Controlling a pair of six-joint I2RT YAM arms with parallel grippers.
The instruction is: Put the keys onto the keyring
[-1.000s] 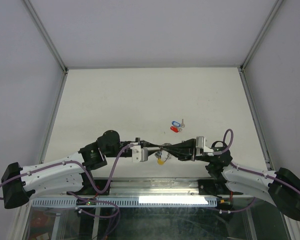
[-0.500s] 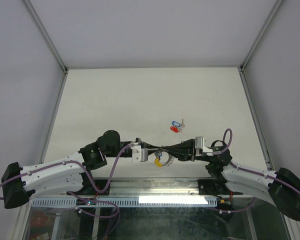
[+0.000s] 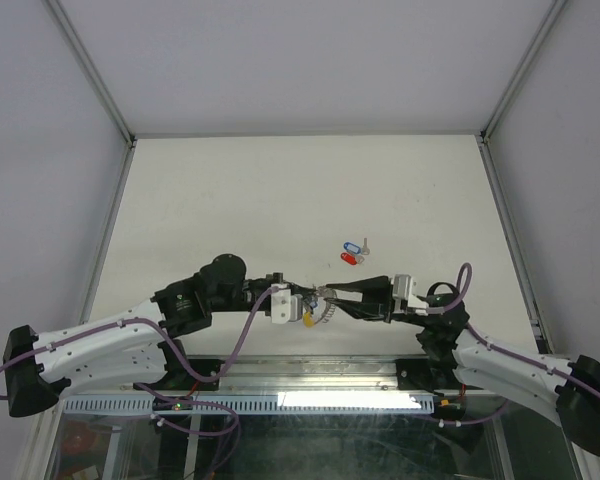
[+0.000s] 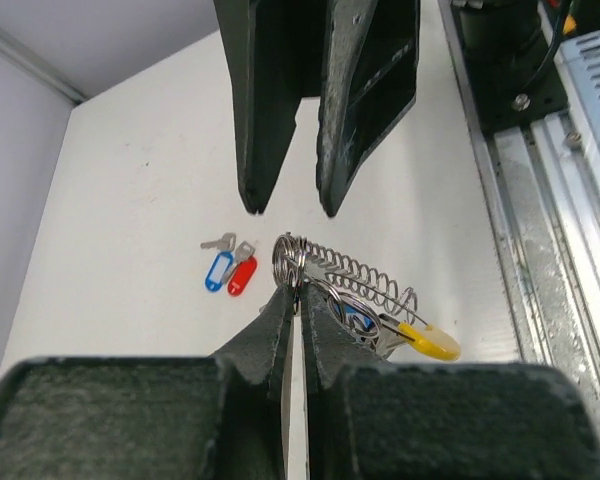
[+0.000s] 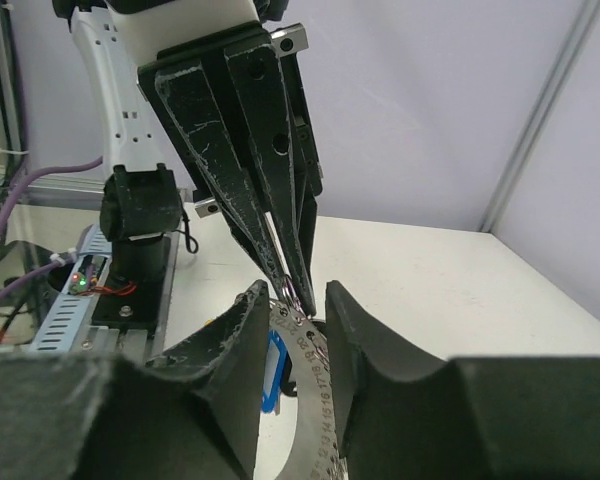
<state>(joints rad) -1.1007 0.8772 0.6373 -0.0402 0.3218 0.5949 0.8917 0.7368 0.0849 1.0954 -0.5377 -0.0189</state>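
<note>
Since a second ago my right gripper [image 3: 332, 294] has let its fingers spread. The left gripper [image 3: 312, 301] has crept a little further toward it, and the yellow end of the keyring [image 3: 323, 312] now sits closer to the left wrist.

In the left wrist view, the left gripper [image 4: 295, 290] is clenched on the silvery coil of the keyring [image 4: 355, 275], right at its end loop. The yellow arc trails off toward the lower right. The right gripper [image 4: 290, 206] hangs just above with a clear gap between its fingers.

From the right wrist, the keyring [image 5: 310, 400] passes between my parted fingers. I cannot tell whether it brushes either pad. The left gripper [image 5: 288, 285] comes to a point on it just beyond them.

A blue tag [image 5: 273, 375] hangs by the ring, half hidden behind my own finger, and I cannot make out how it is attached.

Two loose keys [image 3: 352, 253], one with a blue tag and one with a red, lie side by side on the table [image 3: 230, 200] beyond both grippers. From overhead their metal blades are too small to read.
</note>
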